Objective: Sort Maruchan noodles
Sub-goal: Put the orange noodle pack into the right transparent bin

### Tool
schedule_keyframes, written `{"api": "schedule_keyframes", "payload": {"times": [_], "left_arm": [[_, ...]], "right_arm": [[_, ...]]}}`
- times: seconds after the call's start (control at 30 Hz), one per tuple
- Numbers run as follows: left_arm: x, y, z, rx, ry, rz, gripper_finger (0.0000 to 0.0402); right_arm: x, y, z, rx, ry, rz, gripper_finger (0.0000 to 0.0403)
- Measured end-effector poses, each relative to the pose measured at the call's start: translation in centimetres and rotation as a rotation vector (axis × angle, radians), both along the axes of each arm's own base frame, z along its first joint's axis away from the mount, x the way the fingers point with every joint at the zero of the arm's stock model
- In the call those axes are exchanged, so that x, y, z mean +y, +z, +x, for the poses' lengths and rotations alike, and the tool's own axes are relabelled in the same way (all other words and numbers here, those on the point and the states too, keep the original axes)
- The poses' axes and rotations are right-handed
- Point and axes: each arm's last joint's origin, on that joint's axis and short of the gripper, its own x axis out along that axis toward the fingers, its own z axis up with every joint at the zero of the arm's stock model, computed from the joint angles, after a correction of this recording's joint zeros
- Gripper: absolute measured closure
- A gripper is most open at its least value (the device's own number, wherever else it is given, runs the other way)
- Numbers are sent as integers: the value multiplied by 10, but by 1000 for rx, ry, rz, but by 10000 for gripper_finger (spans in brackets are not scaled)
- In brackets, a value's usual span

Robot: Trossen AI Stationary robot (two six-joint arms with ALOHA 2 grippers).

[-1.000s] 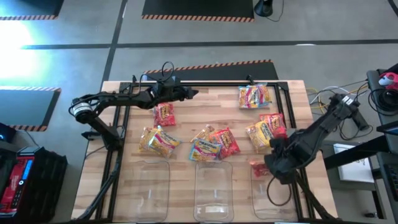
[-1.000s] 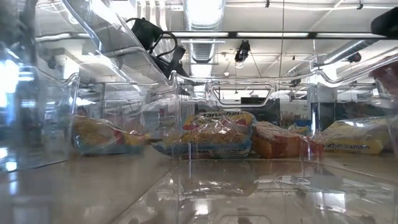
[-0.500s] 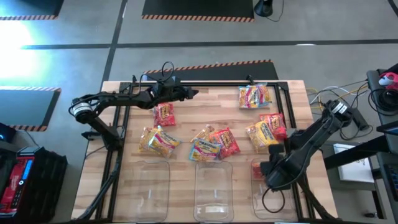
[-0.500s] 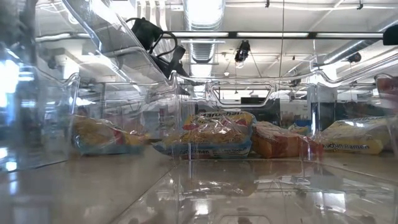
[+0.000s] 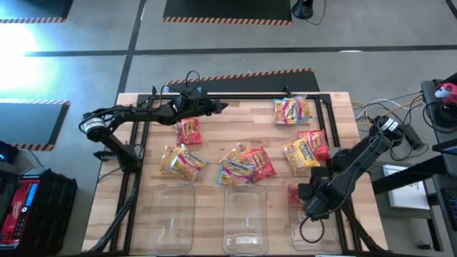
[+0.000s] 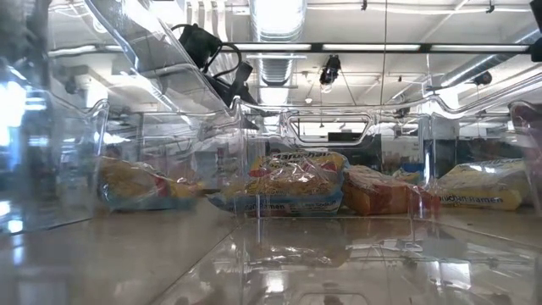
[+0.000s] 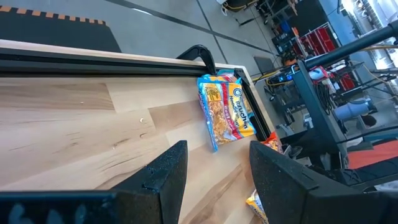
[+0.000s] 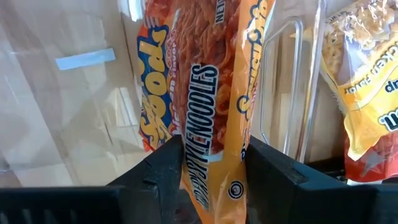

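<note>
Maruchan packet (image 8: 208, 118) clamped in right pincer (image 8: 211, 163), over right bin (image 5: 295, 214)

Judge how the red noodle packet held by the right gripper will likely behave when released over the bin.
Pinched in the right gripper, the red packet hangs straight, so its noodle block probably keeps it stiff. The glossy wrapper looks slippery. It will likely drop flat into the right bin, perhaps sliding.

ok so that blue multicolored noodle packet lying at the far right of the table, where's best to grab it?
The blue packet lies flat, with another packet under it. Probably come straight down and pinch across its narrower width near the middle; the crinkly edges would likely slip.
</note>
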Motion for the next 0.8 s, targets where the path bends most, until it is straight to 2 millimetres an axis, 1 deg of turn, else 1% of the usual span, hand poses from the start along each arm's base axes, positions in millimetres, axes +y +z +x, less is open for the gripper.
{"api": "schedule_keyframes", "payload": {"times": [0.2, 0.3, 0.43, 0.53, 0.63, 0.73, 0.8], "left_arm": [[0, 0, 0, 0, 1, 0, 245], [0, 0, 0, 0, 1, 0, 245], [0, 0, 0, -1, -3, -1, 245], [-1, 0, 0, -6, -9, -9, 245], [-3, 0, 2, -17, -29, -25, 245], [-8, 1, 5, -21, -51, -24, 245], [-12, 1, 7, -20, -85, -22, 245]], "right_arm": [[-1, 2, -5, 31, 20, 5, 211], [-3, 5, -8, 53, 15, 17, 208], [-5, 14, -13, 71, -38, 85, 213], [-6, 30, -15, 54, -84, 152, 219], [-8, 49, -16, -11, -125, 211, 225], [-12, 69, -16, -137, -171, 208, 229], [-17, 80, -17, -246, -214, 166, 232]]}}
